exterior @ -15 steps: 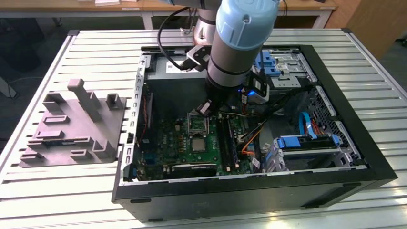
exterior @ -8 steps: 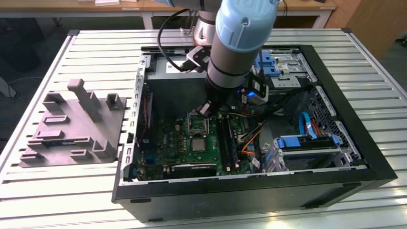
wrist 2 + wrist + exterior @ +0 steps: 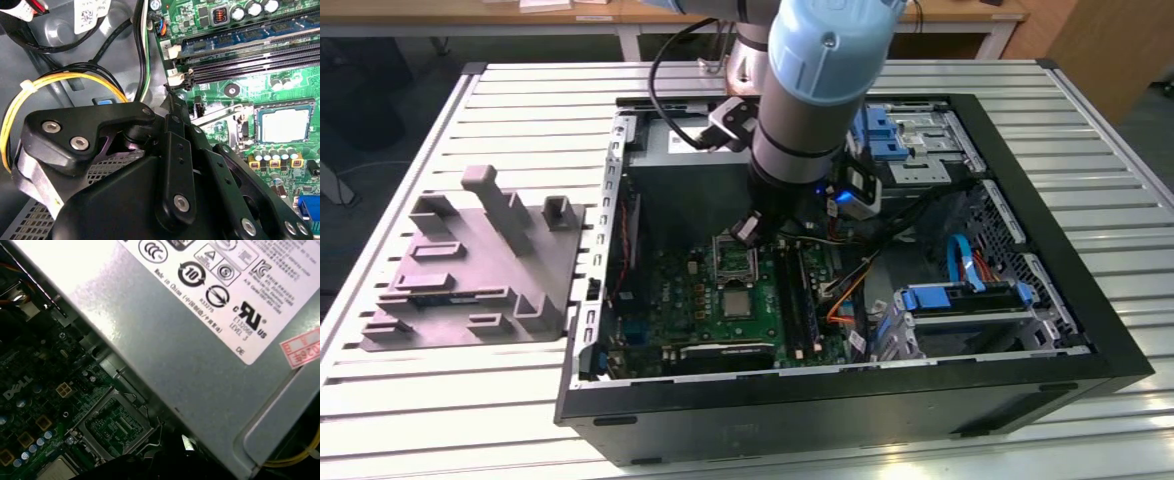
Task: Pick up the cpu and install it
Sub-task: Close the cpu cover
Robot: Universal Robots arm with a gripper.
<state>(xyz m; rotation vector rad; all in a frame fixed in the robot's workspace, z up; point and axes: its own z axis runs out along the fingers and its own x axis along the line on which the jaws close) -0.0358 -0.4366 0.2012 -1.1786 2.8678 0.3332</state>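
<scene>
Fingers (image 3: pixel 174 111) of the black gripper (image 3: pixel 171 96) are pressed together, gripping nothing, over the green motherboard (image 3: pixel 280 85). Nearby, the small silvery square cpu (image 3: pixel 285 125) lies in its dark socket, inside the open black computer case (image 3: pixel 827 400) on the slatted counter (image 3: pixel 454 400).

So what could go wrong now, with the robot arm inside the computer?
The black gripper hangs close over the dark open socket with the shiny metal frame; a bump might harm it. The small silvery-grey square cpu lies flat on the green circuit board, so it may slip when gripped. The orange wires near the gripper could snag.
</scene>
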